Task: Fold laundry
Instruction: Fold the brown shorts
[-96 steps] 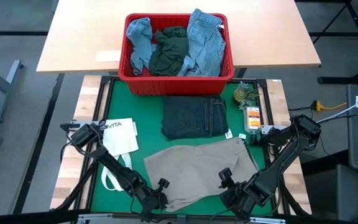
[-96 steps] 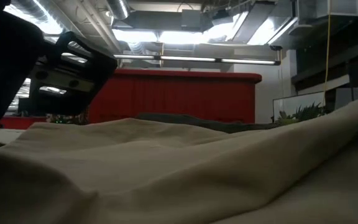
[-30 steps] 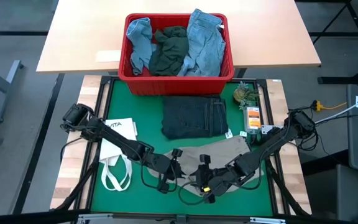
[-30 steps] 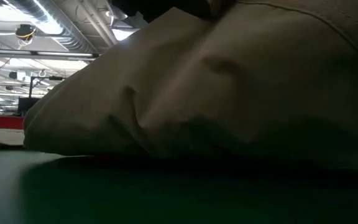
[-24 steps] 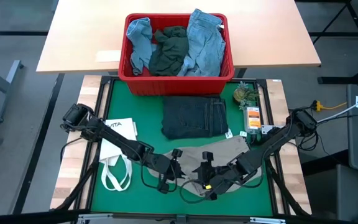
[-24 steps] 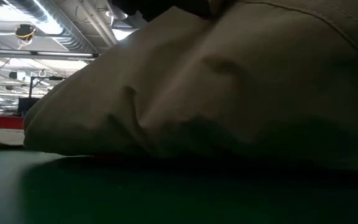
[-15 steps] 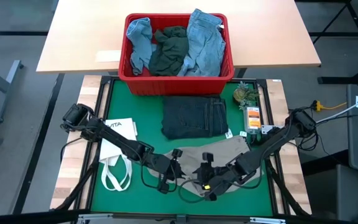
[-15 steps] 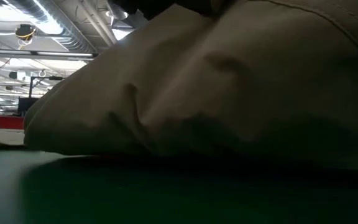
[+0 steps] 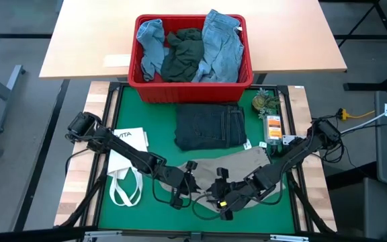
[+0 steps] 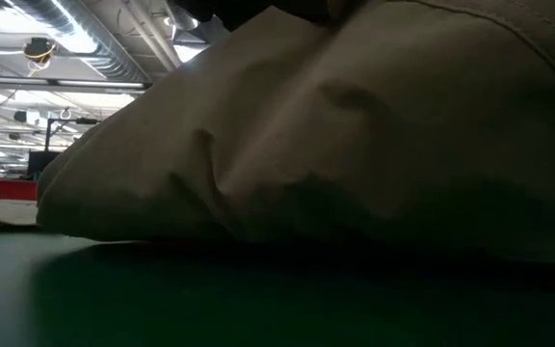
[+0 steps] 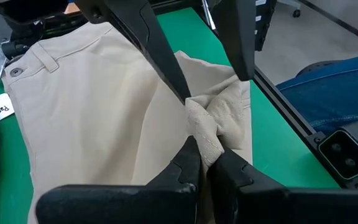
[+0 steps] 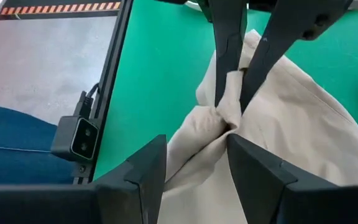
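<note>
My left gripper (image 11: 205,163) is pinched tight on khaki pants (image 9: 247,163) hem, near edge of mat. Right gripper (image 12: 194,163) is spread wide w/ fabric bunched btwn its fingers, just beside left.

Green-topped table (image 9: 150,121), folded dark jeans (image 9: 210,126) far centre, khaki trousers (image 9: 237,168) near, white tote bag (image 9: 127,153) left, red basket (image 9: 192,79) apparently straddling its far edge

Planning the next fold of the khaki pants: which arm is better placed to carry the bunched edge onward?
Probably the left: the left gripper is shut on the khaki pants, while the right gripper stands open around the same bunch.
</note>
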Robot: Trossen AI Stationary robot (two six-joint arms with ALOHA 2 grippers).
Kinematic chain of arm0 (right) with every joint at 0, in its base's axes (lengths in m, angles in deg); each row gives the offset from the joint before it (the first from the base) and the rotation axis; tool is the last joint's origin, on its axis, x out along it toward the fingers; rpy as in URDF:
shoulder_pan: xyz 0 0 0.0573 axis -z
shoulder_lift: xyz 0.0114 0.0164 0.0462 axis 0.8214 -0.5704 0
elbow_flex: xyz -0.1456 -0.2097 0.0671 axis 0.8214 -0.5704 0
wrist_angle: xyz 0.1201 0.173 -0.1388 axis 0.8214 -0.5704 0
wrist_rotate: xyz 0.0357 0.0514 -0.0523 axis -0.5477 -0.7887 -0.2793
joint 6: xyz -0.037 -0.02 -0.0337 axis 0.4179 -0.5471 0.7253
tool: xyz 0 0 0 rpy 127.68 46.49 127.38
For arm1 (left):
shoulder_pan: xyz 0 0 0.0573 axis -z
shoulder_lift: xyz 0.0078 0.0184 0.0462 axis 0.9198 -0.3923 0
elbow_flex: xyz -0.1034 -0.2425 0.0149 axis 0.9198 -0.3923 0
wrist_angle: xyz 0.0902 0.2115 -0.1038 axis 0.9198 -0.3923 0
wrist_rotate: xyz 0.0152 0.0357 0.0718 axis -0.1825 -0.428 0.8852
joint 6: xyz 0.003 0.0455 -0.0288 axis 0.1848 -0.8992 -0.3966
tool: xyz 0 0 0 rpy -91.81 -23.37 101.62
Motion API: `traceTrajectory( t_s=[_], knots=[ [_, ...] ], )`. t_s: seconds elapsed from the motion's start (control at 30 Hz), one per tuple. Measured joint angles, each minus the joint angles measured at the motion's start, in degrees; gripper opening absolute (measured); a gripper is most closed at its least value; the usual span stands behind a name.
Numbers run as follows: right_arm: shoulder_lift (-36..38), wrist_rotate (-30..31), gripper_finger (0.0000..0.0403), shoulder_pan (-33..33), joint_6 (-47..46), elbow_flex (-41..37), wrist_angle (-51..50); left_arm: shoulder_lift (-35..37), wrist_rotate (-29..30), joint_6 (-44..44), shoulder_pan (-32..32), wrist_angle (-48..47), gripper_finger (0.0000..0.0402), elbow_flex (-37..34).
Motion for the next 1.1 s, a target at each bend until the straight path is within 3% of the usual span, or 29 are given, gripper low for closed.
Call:
traceTrajectory(
  t_s=[0.47, 0.57, 0.77, 0.93, 1.1],
  knots=[
    [-1.4, 2.0, 0.0166, 0.0, -2.7, 0.0, 0.0, 0.0, 0.1, -0.1, 0.0, 3.2, 0.0010, 0.0],
    [-1.4, 2.8, 0.0135, 0.0, -2.3, 0.0, -0.1, 0.0, 0.2, -0.1, -0.1, 3.2, 0.0010, 0.0],
    [-1.4, 3.2, 0.0016, 0.0, 1.3, 0.0, -0.1, 0.0, 0.2, -0.1, -0.1, 3.2, 0.0010, 0.0],
    [-1.4, 2.4, 0.0025, 0.0, 1.5, 0.0, -0.1, 0.0, 1.2, -0.1, 0.0, 3.3, 0.0019, 0.0],
    [-1.4, 1.3, 0.0007, 0.0, 1.7, 0.0, -0.1, 0.0, 1.5, -0.2, 0.0, 3.5, 0.0075, 0.0]
  ],
)
